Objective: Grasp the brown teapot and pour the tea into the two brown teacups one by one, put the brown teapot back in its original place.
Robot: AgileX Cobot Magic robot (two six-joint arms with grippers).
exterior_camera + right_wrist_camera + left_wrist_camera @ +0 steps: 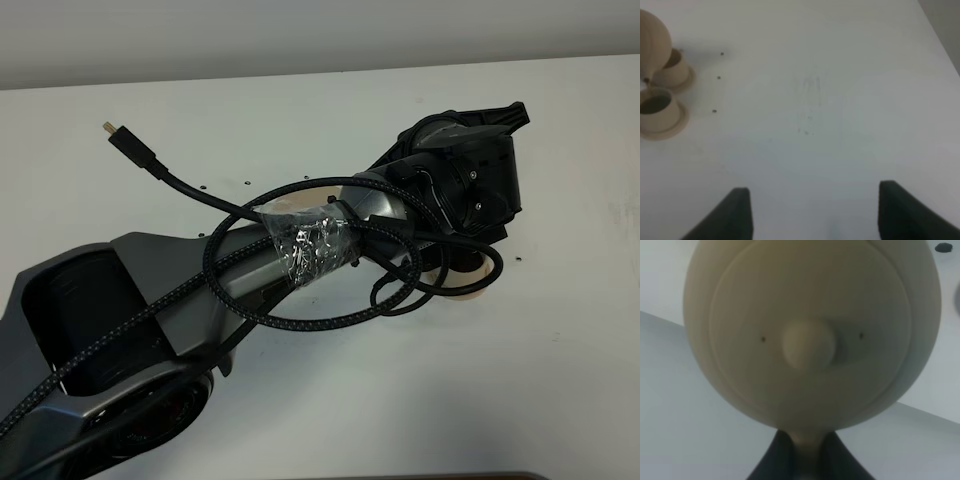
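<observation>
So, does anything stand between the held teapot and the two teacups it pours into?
Nothing visible does. In the right wrist view the brown teapot overlaps the farther teacup and hangs close to the nearer teacup, with no other object between them.

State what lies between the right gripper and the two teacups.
Only bare white table, with a few tiny dark specks, separates the right gripper from the teacups; the right wrist view shows it.

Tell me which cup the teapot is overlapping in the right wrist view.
The cup farther from the right pincer: the teapot hides part of its rim. The nearer cup sits clear of the teapot, its dark inside showing.
</observation>
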